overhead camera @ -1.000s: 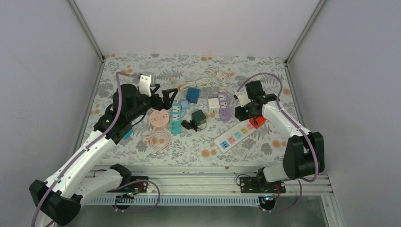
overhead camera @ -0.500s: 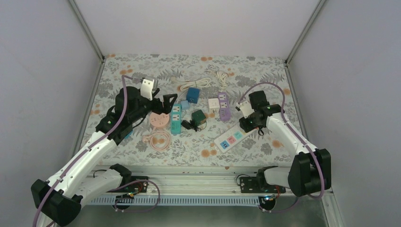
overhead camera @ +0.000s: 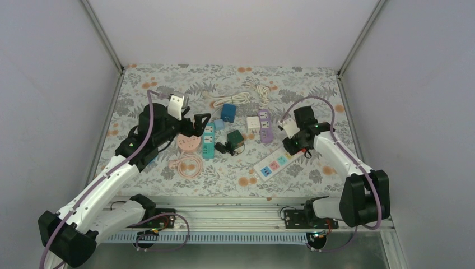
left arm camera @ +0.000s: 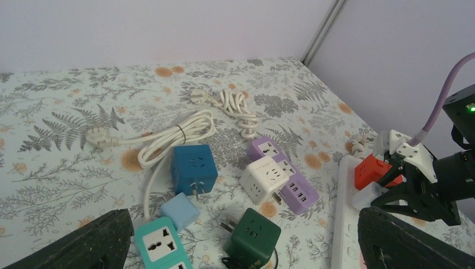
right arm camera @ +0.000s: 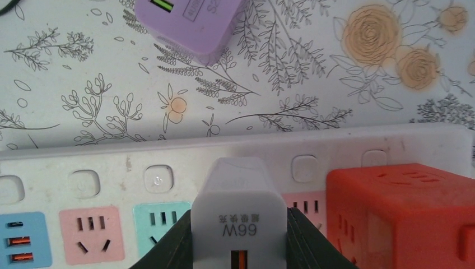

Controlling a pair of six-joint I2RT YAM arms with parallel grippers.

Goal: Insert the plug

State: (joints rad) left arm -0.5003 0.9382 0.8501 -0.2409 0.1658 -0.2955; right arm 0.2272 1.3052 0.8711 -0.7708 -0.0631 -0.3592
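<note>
My right gripper (overhead camera: 295,147) is shut on a white 66W charger plug (right arm camera: 238,213). It holds the plug against the white power strip (right arm camera: 112,162), between a teal socket (right arm camera: 159,221) and a pink socket, next to a red cube adapter (right arm camera: 403,213) that sits on the strip. The plug's prongs are hidden. The strip (overhead camera: 273,163) lies slanted at the right of the top view. My left gripper (overhead camera: 197,124) is open and empty, hovering above the teal socket block (left arm camera: 159,244); its wrist view shows the strip (left arm camera: 343,235) and the red cube (left arm camera: 372,170).
Loose adapters lie mid-table: a blue cube (left arm camera: 193,168), a light blue block (left arm camera: 179,212), a dark green cube (left arm camera: 252,238), a white cube (left arm camera: 262,178) and a purple strip (left arm camera: 288,179). White cables (left arm camera: 173,131) are coiled at the back. A pink round reel (overhead camera: 189,140) lies left.
My right gripper has moved a little sideways with the white plug, at the strip beside the red cube. My left arm has shifted slightly down.
</note>
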